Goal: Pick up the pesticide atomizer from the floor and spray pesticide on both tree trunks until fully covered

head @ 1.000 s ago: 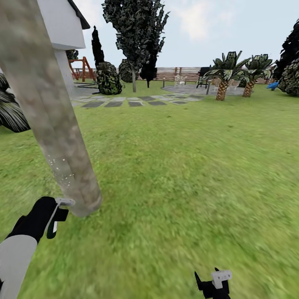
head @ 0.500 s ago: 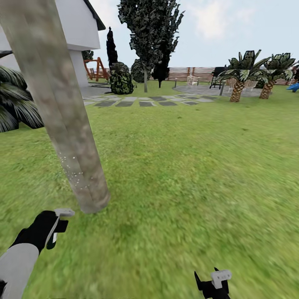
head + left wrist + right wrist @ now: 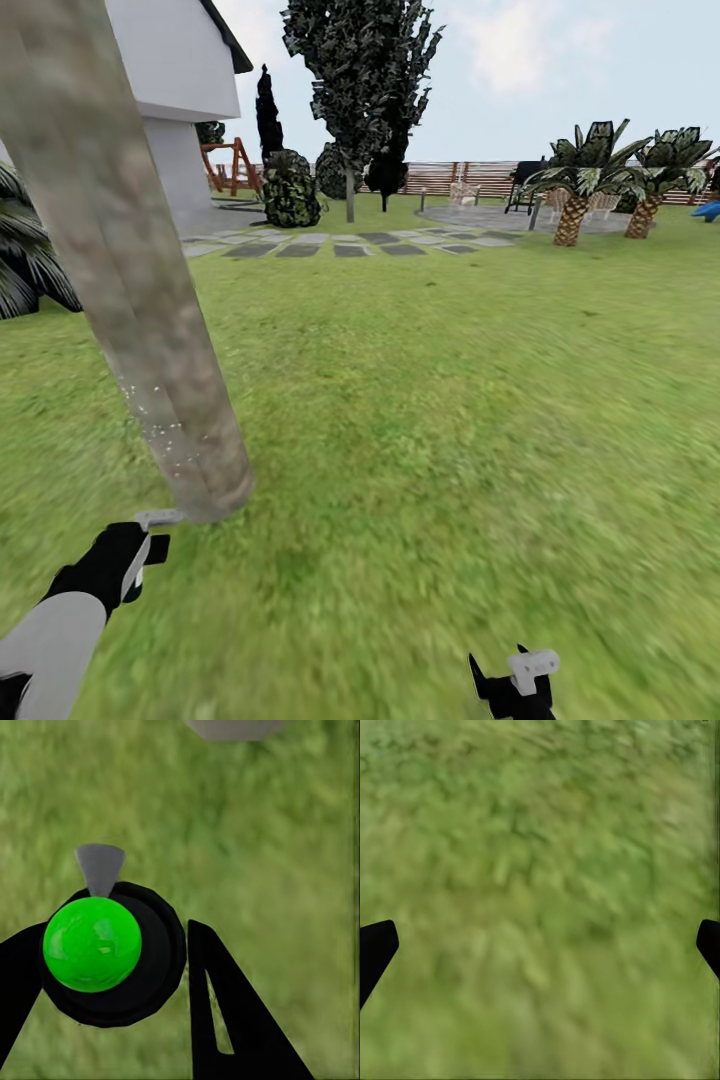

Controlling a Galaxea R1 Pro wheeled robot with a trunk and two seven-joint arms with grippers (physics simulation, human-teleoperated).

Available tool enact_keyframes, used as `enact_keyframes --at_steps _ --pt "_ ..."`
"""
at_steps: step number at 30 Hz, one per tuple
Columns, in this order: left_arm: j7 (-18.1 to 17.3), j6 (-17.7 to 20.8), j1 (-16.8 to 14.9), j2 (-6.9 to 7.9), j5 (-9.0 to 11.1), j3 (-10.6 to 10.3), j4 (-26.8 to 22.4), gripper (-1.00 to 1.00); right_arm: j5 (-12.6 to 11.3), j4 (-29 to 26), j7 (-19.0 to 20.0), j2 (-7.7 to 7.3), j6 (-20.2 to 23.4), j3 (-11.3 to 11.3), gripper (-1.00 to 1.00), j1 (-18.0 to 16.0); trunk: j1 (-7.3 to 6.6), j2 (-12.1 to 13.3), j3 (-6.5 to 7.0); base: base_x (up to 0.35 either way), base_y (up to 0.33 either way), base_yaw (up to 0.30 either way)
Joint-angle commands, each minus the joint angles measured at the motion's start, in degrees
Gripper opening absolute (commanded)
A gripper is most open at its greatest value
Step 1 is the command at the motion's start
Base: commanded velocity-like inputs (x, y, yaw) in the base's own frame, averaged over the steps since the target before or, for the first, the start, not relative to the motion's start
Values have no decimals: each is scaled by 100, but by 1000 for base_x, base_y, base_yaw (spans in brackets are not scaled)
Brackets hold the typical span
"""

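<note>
The pesticide atomizer (image 3: 91, 943), a black body with a bright green ball and a grey nozzle (image 3: 158, 518), sits between the black fingers of my left gripper (image 3: 138, 552), which is shut on it. The nozzle points at the foot of a thick mottled beige-grey tree trunk (image 3: 130, 300), a short gap away. White specks dot the trunk's lower part (image 3: 152, 415). A second tree (image 3: 349, 205) with a dark crown stands far back past the stepping stones. My right gripper (image 3: 515, 678) hangs low over the grass, open and holding nothing (image 3: 540, 945).
Green lawn (image 3: 450, 420) spreads ahead and to the right. A white house (image 3: 180, 90) and a dark palm (image 3: 25, 265) lie behind the trunk. Grey stepping stones (image 3: 330, 245), short palms (image 3: 575, 200) and a slat fence (image 3: 470, 178) are far off.
The camera turned, shifting the distant garden to the right in the picture. The trunk looks about the same size and in about the same place. My left gripper with the atomizer sits lower in the picture; the right one is unchanged.
</note>
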Motion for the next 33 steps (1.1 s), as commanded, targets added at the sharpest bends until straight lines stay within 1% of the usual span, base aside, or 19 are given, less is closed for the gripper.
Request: enact_keyframes --at_steps 1,9,17,22,33 --pt "-6 27 -4 -7 -39 22 -9 -100 10 4 50 1 -16 -48 100 -3 1 -2 -5 191 -214 0" --pt "-2 27 -1 -13 -45 26 -23 -100 10 4 47 1 -16 -48 100 -4 1 -2 -5 136 -242 12" --pt "0 27 -3 -13 -45 22 -28 -100 10 4 47 1 -16 -43 100 -5 1 -2 -5 5 -275 252" --pt "0 27 -4 -13 -45 22 -43 -100 10 4 48 1 -16 -46 100 -3 1 -2 -5 99 -271 233" --pt "-2 27 -4 -13 -54 31 -43 -100 10 4 50 1 -16 -43 100 -2 1 -2 -5 165 -252 9"
